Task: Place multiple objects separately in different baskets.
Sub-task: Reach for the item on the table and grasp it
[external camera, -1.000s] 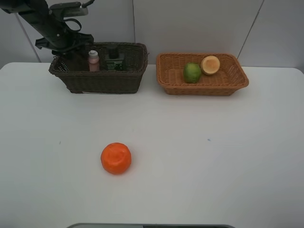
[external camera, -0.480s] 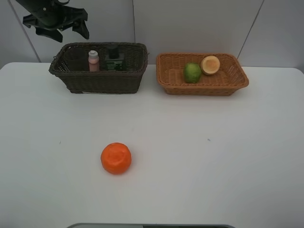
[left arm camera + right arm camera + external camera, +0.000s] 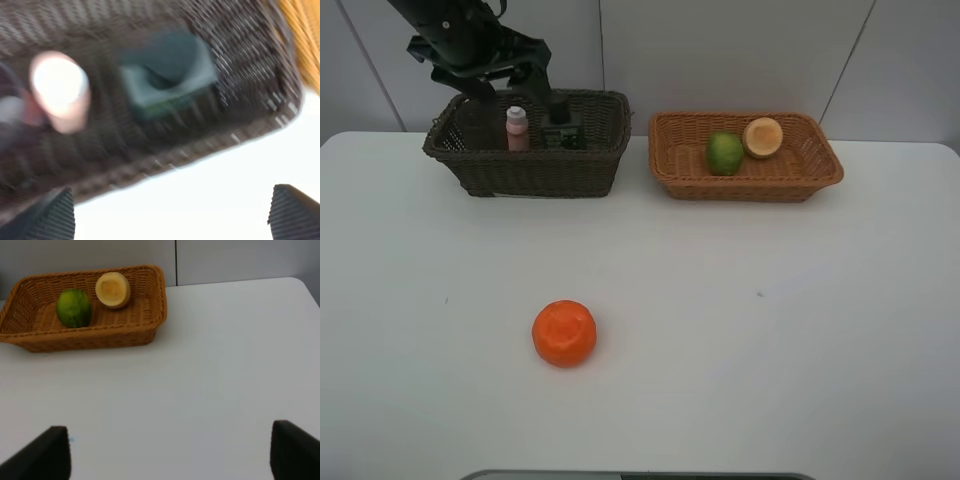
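We see the left pincer (image 3: 510,80) spread wide and empty, now lower over the dark basket (image 3: 527,160) than half a second ago. Pink bottle (image 3: 517,128) and pump bottle (image 3: 560,124) sit inside. Orange fruit (image 3: 564,333) unmoved on the worktop (image 3: 770,330). Right pincer (image 3: 170,452) parted, holding nothing.

White table (image 3: 740,350), three things resting on it.
Dark brown basket (image 3: 535,170) upper left, tan basket (image 3: 750,185) upper right, orange fruit (image 3: 564,333) lower left; perhaps faint specks elsewhere.
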